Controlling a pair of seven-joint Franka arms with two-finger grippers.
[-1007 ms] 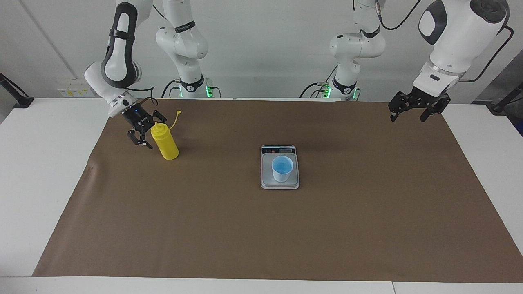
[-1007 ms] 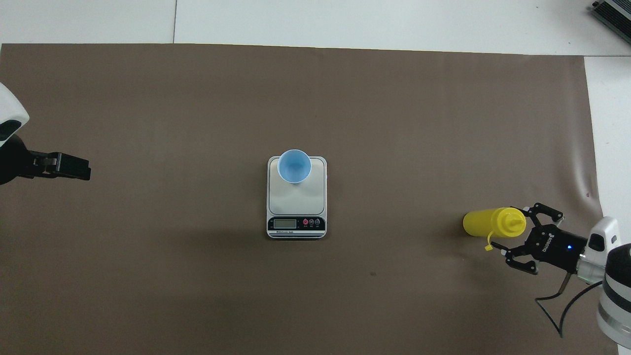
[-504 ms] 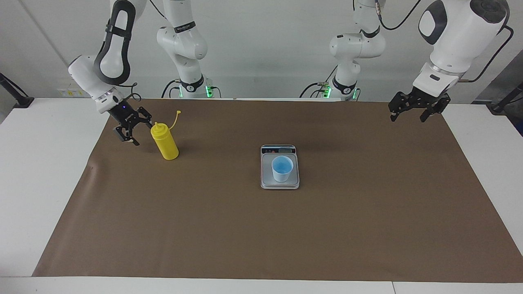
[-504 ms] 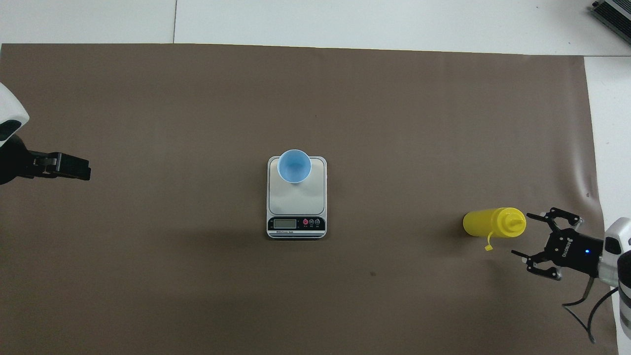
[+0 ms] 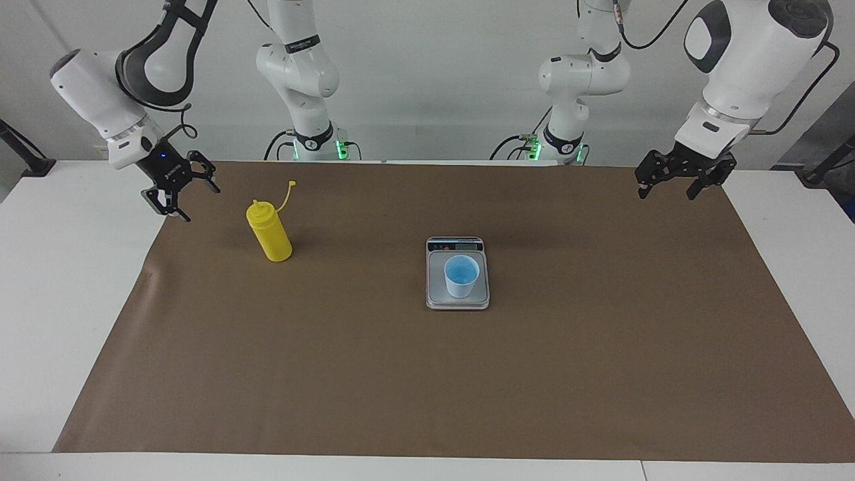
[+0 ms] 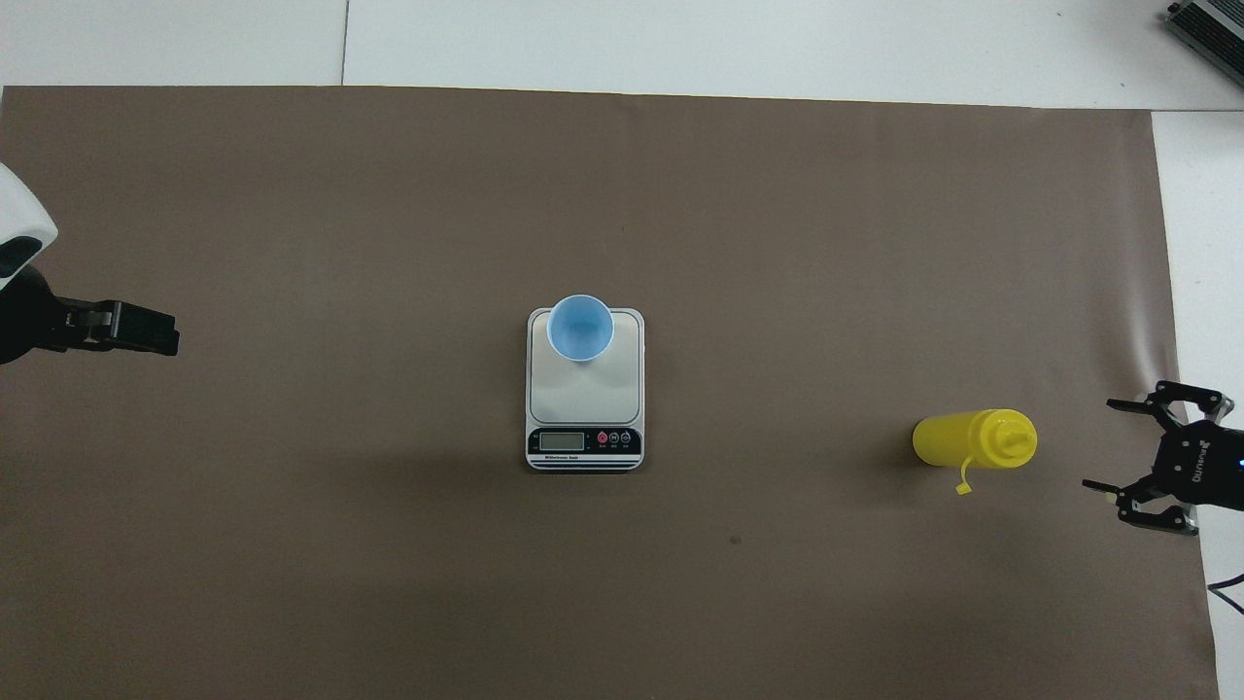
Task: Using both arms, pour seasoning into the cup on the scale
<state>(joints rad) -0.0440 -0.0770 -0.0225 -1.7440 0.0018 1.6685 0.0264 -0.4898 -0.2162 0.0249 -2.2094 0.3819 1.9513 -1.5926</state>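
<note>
The seasoning, a yellow squeeze bottle [image 5: 269,234] [image 6: 972,439], stands upright on the brown mat toward the right arm's end, its cap strap hanging loose. The light-blue cup [image 5: 461,275] [image 6: 580,328] stands on the grey scale [image 5: 457,302] [image 6: 583,403] at the mat's middle, on the part of the plate away from the display. My right gripper [image 5: 195,202] [image 6: 1101,444] hangs open and empty over the mat's edge, well apart from the bottle. My left gripper [image 5: 666,194] [image 6: 170,336] waits open over the mat's edge at the left arm's end.
A brown mat [image 5: 427,387] [image 6: 389,194] covers most of the white table [image 5: 53,300]. The mat has a small wrinkle [image 6: 1157,374] near the right gripper. A dark device [image 6: 1210,24] lies at the table's corner farthest from the robots.
My right gripper has pulled back and up from beside the bottle toward the right arm's end of the table. The bottle stays upright where it was. The left arm has not moved.
</note>
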